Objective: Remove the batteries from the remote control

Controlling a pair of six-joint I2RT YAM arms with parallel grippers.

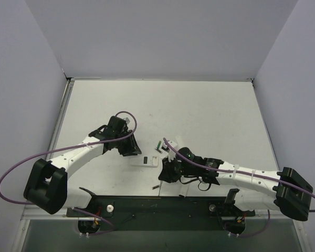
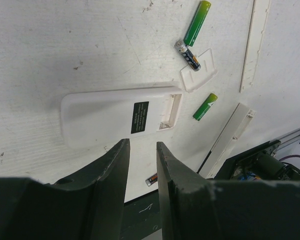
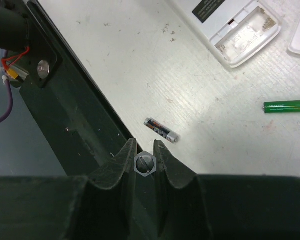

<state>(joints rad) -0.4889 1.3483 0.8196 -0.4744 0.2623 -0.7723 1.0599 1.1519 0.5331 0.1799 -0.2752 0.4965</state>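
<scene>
1. While the remote [image 2: 121, 116] lies face down on the white table [image 1: 199, 110], its battery bay [image 2: 171, 111] stands open and looks empty.
2. Four batteries lie loose on the table, all outside the remote.
3. In the left wrist view a long green battery [image 2: 197, 23] lies past the bay end, and a dark battery [image 2: 188, 55] lies just beside it.
4. A white cover [image 2: 198, 77] lies next to the dark battery, close to the bay.
5. A second green battery [image 2: 205, 106] lies just beside the bay's end.
6. Another dark battery [image 3: 161, 130] lies alone near the black rail [image 3: 65, 115] at the table's near edge.
7. The left hand [image 2: 142, 150] hangs over the remote's plain end, its fingers parted and holding nothing.
8. The right hand [image 3: 144, 148] hovers at the rail near that lone battery, fingers nearly together, gripping a tool with a hexagonal end.
</scene>
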